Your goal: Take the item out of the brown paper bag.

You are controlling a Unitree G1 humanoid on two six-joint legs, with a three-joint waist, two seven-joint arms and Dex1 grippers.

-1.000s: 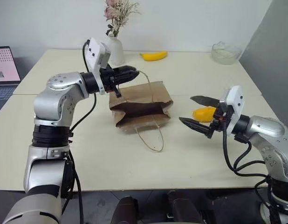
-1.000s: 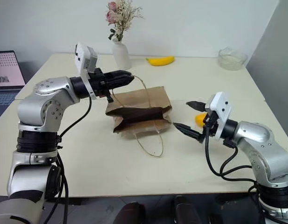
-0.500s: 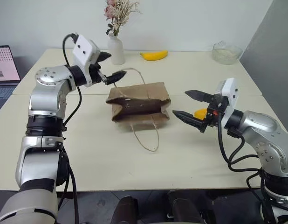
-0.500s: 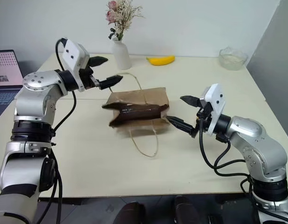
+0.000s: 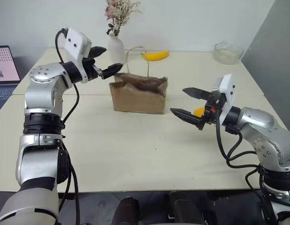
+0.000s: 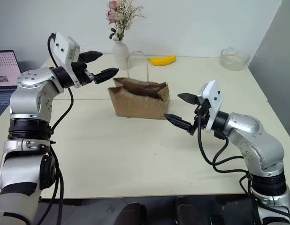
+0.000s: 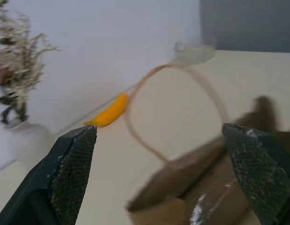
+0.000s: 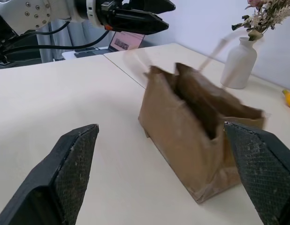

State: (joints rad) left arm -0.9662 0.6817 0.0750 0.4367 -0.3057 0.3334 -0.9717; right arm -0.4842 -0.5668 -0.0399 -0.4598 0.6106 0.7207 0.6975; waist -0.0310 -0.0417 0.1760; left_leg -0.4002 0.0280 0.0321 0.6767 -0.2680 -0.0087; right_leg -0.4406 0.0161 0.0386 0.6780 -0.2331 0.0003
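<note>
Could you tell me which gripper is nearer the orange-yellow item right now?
Right. The right gripper, jaws open, sits just in front of the item, while the left gripper hangs open beyond the brown paper bag.

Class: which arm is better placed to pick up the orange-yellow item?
Right: its open gripper is beside the item; the left gripper hovers beyond the brown paper bag.

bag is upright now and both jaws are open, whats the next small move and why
Probably draw the right gripper back toward the orange item lying on the table just behind it. The item is already outside the bag, which stands with its mouth up, and the left gripper has open jaws beside the bag's top, holding nothing.
</note>
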